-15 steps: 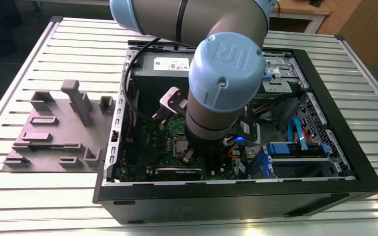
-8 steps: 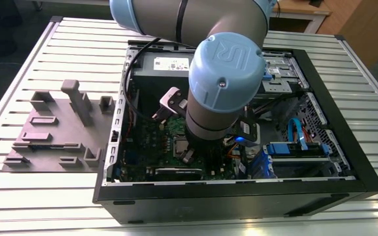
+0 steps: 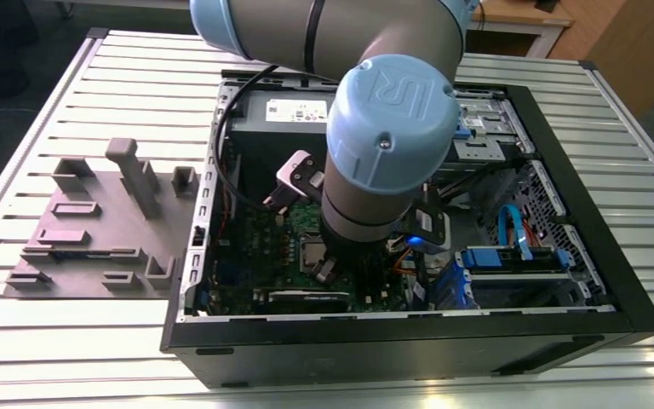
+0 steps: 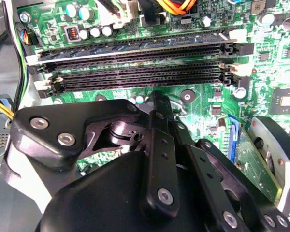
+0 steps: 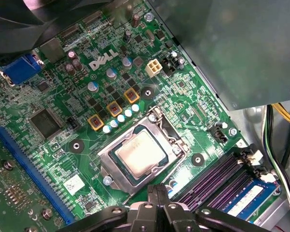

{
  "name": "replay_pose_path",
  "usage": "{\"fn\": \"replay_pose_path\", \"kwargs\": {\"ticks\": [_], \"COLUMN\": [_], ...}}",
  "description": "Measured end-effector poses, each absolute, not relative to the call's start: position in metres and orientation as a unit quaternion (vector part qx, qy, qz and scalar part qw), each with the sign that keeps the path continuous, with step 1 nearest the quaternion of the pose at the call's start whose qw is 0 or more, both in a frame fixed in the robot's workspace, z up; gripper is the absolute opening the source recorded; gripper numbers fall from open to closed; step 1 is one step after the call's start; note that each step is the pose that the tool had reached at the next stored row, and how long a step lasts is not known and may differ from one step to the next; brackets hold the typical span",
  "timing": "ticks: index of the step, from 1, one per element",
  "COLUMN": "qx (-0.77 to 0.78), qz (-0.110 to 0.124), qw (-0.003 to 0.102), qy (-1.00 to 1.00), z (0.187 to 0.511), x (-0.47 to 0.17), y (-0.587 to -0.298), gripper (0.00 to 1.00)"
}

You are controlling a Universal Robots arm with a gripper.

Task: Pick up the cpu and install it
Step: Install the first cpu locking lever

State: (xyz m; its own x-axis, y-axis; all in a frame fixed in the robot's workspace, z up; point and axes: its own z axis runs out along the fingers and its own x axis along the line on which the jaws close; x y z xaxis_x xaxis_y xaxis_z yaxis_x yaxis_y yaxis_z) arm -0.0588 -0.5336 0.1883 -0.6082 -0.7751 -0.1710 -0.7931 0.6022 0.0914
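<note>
slatted metal table (image 3: 65,332), wooden furniture (image 3: 622,43) behind

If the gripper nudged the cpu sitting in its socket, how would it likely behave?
The cpu is a thin flat metal-topped square, so probably rigid and light. Its smooth top looks slippery for the gripper. Framed by the socket, it would likely not slide sideways, though it may be fragile underneath.

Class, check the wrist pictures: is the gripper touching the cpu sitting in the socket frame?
Apart. In the first wrist view the gripper ends short of the cpu, with the socket frame visible between them.
</note>
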Motion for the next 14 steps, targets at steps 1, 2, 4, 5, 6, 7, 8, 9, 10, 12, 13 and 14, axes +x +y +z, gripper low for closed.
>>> {"fn": "replay_pose_path", "kwargs": {"ticks": [1,2,4,5,6,7,8,9,10,12,13,14], "qx": [-0.439,-0.439,-0.437,-0.436,-0.436,-0.435,-0.433,-0.426,-0.419,-0.404,-0.400,-0.397], "qz": [0.079,0.079,0.079,0.078,0.078,0.078,0.078,0.077,0.077,0.076,0.075,0.075], "qw": [0.057,0.057,0.056,0.056,0.055,0.055,0.055,0.056,0.056,0.058,0.058,0.058], "qy": [0.893,0.893,0.894,0.895,0.895,0.895,0.897,0.900,0.903,0.910,0.912,0.913], "z": [0.1883,0.1888,0.1921,0.1940,0.1950,0.1949,0.1949,0.1950,0.1950,0.1950,0.1951,0.1951], "x": [-0.0588,-0.0588,-0.0587,-0.0587,-0.0587,-0.0587,-0.0587,-0.0588,-0.0588,-0.0587,-0.0587,-0.0587], "y": [-0.5336,-0.5336,-0.5334,-0.5334,-0.5333,-0.5333,-0.5333,-0.5333,-0.5333,-0.5332,-0.5328,-0.5322], "gripper": [0.10,0.10,0.10,0.10,0.10,0.10,0.10,0.10,0.10,0.10,0.10,0.10]}}
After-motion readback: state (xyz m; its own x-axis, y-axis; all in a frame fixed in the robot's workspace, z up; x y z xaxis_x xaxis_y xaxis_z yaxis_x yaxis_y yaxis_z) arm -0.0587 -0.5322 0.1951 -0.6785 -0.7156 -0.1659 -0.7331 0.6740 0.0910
